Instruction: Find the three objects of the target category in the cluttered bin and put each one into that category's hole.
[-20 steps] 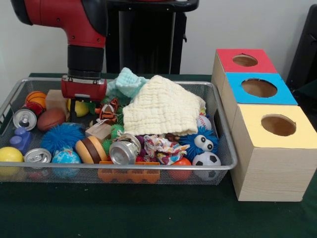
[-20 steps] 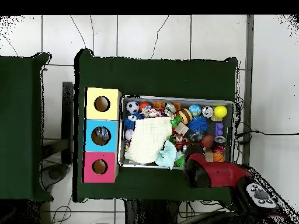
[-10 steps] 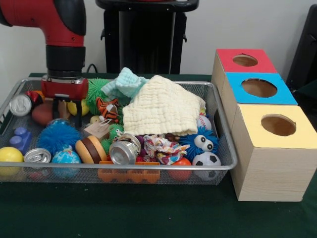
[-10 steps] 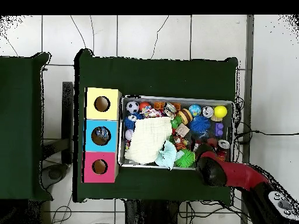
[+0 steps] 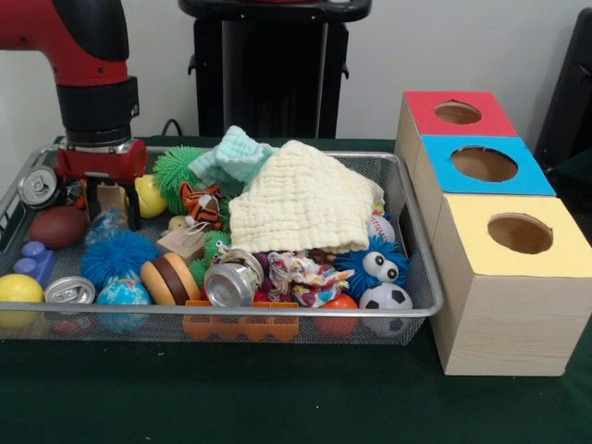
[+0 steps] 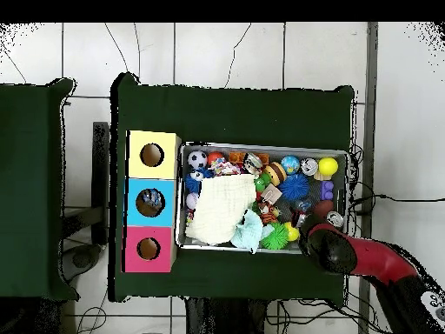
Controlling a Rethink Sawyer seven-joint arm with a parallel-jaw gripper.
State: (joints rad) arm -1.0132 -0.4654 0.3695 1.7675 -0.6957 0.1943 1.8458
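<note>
Green counter (image 5: 277, 407) carries wire bin (image 5: 421, 277) beside three wooden boxes (image 5: 504, 277) with red, blue, yellow holed tops; end effector (image 5: 104, 205) low in bin's corner, prongs apart astride a tan block (image 5: 111, 199), silver can (image 5: 39, 185) alongside.

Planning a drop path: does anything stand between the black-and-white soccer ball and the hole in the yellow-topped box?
Only the wire-mesh bin's side wall separates the black-and-white soccer ball from the yellow-topped wooden box. Its round hole is uncovered, and nothing lies on the ball.
</note>
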